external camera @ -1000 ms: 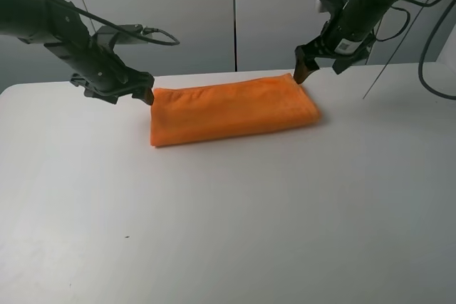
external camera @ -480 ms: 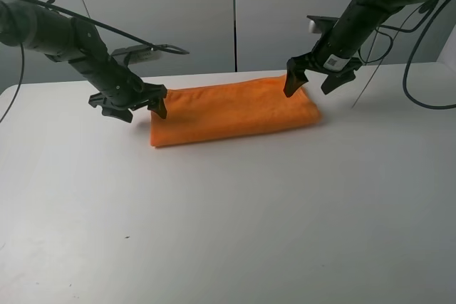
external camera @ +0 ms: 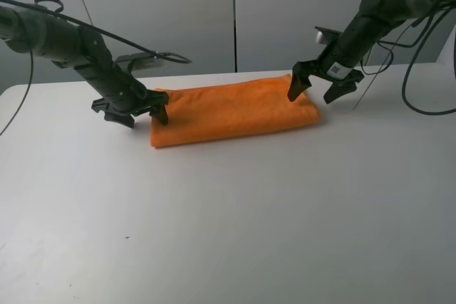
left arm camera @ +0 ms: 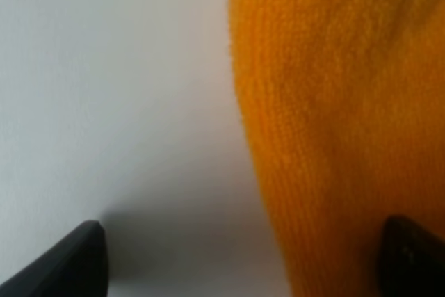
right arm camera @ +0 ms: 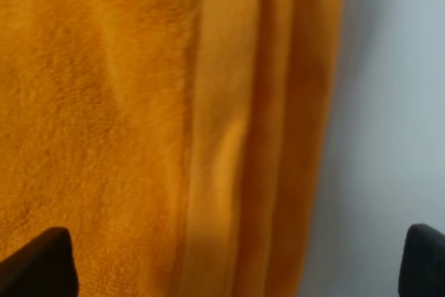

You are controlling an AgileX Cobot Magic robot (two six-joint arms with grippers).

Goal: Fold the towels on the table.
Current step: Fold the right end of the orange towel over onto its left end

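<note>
The towel (external camera: 231, 108) is bright orange and lies folded into a long band on the white table (external camera: 228, 218). My left gripper (external camera: 139, 115) is open at the band's left end, one finger over the cloth and one over bare table. The left wrist view shows the towel's edge (left arm camera: 334, 102) running between the two dark fingertips (left arm camera: 76, 262). My right gripper (external camera: 313, 95) is open over the right end. In the right wrist view the stacked folds (right arm camera: 229, 137) lie between its fingertips (right arm camera: 35, 262), with table (right arm camera: 389, 102) beside them. Neither gripper holds anything.
Grey wall panels stand behind the table's far edge. Black cables hang from the right arm (external camera: 420, 69) beyond the table's back right. A small dark speck (external camera: 127, 237) marks the tabletop at the front left.
Both open grippers have come down closer to the towel's ends. The left one came down at the left end; the right one dropped over the right end. The towel has not moved.
</note>
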